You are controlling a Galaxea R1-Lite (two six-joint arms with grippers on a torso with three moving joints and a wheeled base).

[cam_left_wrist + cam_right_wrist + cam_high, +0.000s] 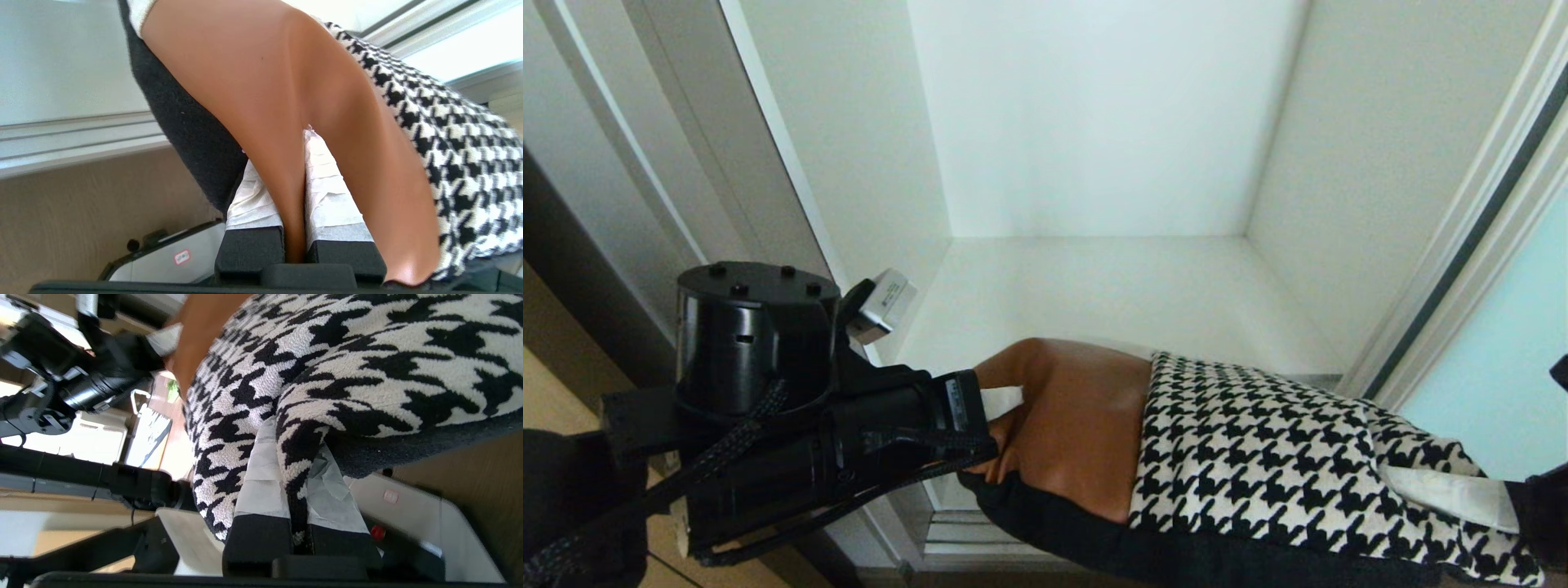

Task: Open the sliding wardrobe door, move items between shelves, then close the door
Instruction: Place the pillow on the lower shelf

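We are carrying the cushion (1241,457), both the left end effector (1001,425) and right end effector (1494,498) clenched on it, at the front edge of the bare shelf (1111,294) mid-frame, next needing a level set-down.

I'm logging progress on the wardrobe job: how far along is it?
Done: the frosted aqua sliding door stands open. In hand: left gripper and right gripper pinch the houndstooth-and-rust cushion at the white shelf's front edge. Left: placing it, closing the door.
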